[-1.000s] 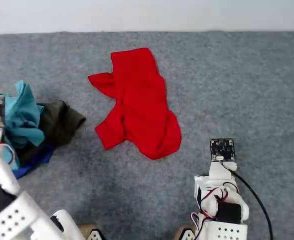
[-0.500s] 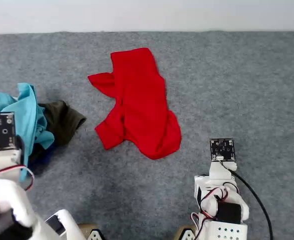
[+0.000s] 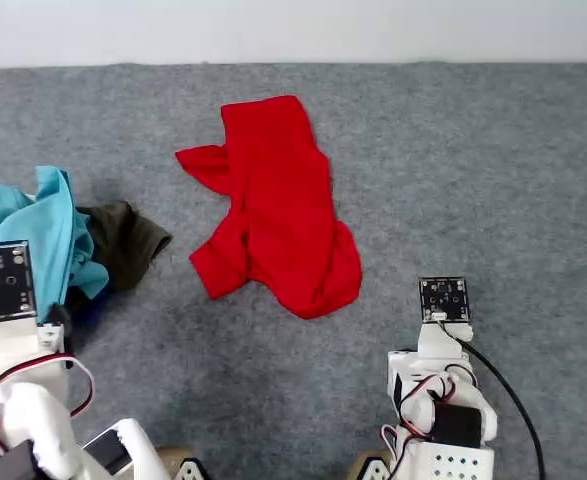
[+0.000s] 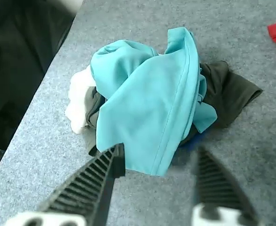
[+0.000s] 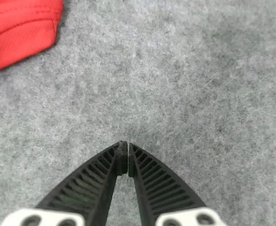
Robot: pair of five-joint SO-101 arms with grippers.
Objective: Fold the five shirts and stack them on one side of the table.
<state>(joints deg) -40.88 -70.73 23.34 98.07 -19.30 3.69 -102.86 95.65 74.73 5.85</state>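
Observation:
A red shirt (image 3: 278,210) lies crumpled and spread out at the middle of the grey table; its edge (image 5: 20,33) shows in the right wrist view. At the left edge sits a heap of shirts: a teal one (image 3: 43,235) (image 4: 152,110) on top, a dark olive one (image 3: 123,240) (image 4: 229,92), a white one (image 4: 79,101) and a bit of blue (image 3: 78,310) beneath. My left gripper (image 4: 159,155) is open just short of the teal shirt, holding nothing. My right gripper (image 5: 127,153) is shut and empty over bare carpet near the front.
The table's left edge (image 4: 43,89) drops off just beside the heap, with dark space beyond. Both arm bases (image 3: 438,420) stand along the front edge. Bare grey carpet (image 3: 493,170) stretches across the right half and the back.
The left arm has drawn back toward the front edge but is still close to the heap. The teal shirt shifted and now lies more uncovered. The right arm and red shirt have not moved.

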